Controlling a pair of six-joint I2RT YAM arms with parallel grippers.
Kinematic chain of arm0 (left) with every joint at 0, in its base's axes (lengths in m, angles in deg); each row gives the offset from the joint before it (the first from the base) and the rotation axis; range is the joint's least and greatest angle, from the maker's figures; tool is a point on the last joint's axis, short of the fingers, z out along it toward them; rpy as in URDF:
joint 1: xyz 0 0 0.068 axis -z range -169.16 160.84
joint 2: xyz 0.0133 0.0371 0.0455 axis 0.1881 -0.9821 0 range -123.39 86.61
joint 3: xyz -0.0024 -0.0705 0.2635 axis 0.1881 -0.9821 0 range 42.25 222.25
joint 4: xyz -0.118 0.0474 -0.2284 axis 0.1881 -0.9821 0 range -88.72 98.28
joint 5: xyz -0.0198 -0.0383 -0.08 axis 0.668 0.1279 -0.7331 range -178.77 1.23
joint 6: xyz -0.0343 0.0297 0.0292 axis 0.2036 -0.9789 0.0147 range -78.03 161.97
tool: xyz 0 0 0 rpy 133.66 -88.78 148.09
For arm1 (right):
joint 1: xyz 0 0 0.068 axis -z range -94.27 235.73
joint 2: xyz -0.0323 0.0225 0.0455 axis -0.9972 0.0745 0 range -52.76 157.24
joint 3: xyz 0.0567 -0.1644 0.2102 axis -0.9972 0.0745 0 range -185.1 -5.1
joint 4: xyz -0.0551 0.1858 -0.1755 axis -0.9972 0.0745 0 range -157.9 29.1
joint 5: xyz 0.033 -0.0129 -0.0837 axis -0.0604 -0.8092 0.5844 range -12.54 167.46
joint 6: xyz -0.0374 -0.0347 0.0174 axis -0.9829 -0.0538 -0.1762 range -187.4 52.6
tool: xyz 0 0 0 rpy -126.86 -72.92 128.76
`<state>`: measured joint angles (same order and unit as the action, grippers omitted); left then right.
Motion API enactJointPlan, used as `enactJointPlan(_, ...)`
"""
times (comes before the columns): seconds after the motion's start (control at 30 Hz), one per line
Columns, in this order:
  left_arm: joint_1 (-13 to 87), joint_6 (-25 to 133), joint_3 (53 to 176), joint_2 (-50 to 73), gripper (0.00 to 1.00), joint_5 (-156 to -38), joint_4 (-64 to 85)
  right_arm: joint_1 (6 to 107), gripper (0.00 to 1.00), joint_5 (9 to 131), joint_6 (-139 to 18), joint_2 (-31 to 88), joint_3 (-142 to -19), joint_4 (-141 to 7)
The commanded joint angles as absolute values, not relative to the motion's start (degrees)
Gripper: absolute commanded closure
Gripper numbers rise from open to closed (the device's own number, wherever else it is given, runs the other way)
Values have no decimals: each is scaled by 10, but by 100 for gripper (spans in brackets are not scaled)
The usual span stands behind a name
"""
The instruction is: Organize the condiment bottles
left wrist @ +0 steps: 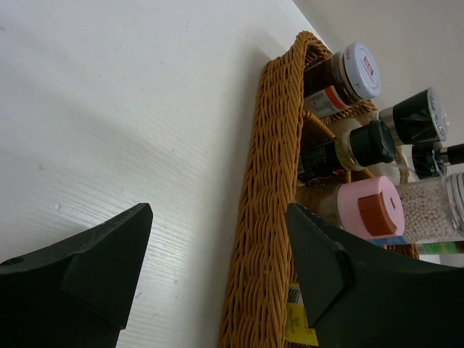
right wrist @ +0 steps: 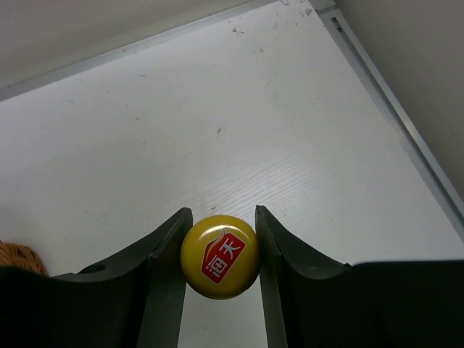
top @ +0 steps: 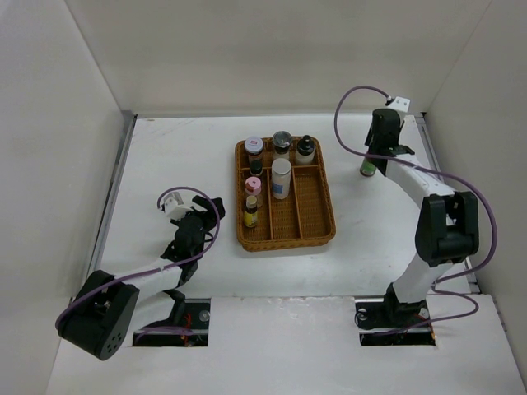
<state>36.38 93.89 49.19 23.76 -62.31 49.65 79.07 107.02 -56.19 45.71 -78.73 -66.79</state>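
Tabletop (top: 165, 164) bears wicker tray (top: 285, 243) of bottles (top: 281, 178); right pincer (right wrist: 222, 217) grips yellow-capped bottle (right wrist: 220, 259).

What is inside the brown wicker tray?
Seven bottles and jars stand inside the tray, among them a tall white shaker and a pink-capped bottle. The tray floor around them can be seen.

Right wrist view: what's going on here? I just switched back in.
The right gripper is shut on the cap of the yellow-capped bottle, which is held up over the table right of the wicker tray. The left gripper hangs open and empty beside the tray's left side. The other bottles sit in the tray.
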Motion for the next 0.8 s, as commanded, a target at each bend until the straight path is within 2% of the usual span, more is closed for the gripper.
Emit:
enactJointPlan(0.0, 363, 945, 512, 235, 26, -627, 526, 793, 70, 1099, -587, 381, -791, -732)
enactJointPlan(0.2, 364, 945, 513, 236, 26, -628, 526, 732, 70, 1130, -614, 254, -745, -748)
enactJointPlan(0.33, 365, 945, 514, 237, 26, -631, 526, 674, 70, 1128, -611, 212, -728, -743)
enactJointPlan(0.6, 365, 945, 514, 235, 26, -632, 526, 559, 70, 1100, -590, 225, -722, -772)
enactJointPlan(0.77, 365, 945, 515, 233, 26, -632, 526, 530, 70, 1091, -582, 276, -726, -798)
